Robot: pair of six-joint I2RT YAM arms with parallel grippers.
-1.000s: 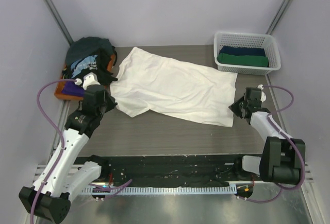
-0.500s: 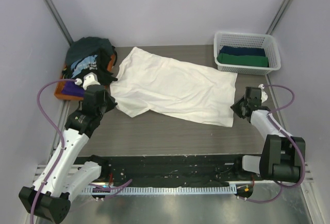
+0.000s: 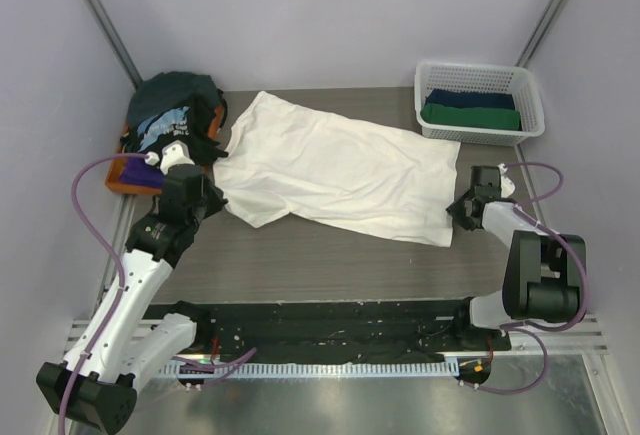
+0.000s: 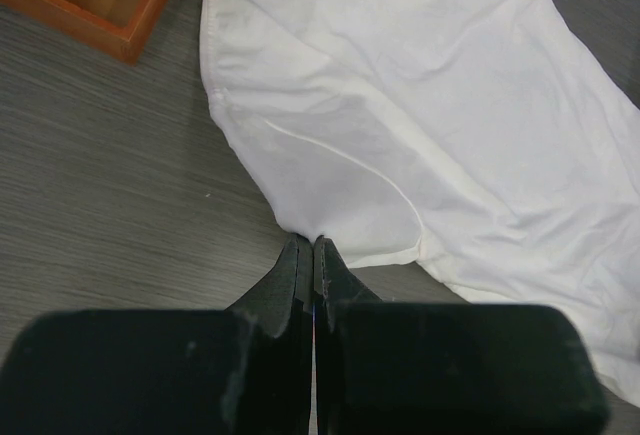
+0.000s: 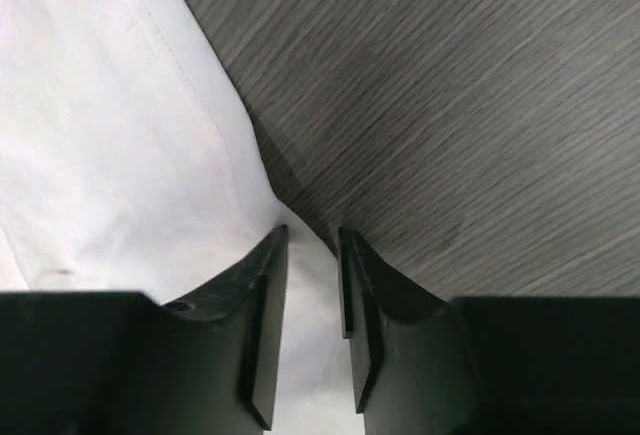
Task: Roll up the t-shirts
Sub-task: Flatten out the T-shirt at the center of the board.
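The left tool (image 4: 308, 245) is closed, its tips well above the table, in line with the sleeve edge of the white shirt (image 3: 330, 170); whether any cloth is pinched I cannot tell. The right tool (image 5: 312, 235) has its jaws slightly apart, with the shirt's right edge lying between them.

The white shirt lies spread flat across the middle of the table (image 3: 330, 255), with no roll begun. A navy shirt (image 3: 470, 100) and a green shirt (image 3: 472, 116) sit in the basket (image 3: 476, 65) at upper right and are probably finished. A pile of dark shirts (image 3: 175, 105) on the orange tray (image 3: 120, 183) at upper left waits, so most of the work looks left.

The shirt's upper left touches the pile, and its right hem is near the basket. The bare strip below the shirt gives the most room.
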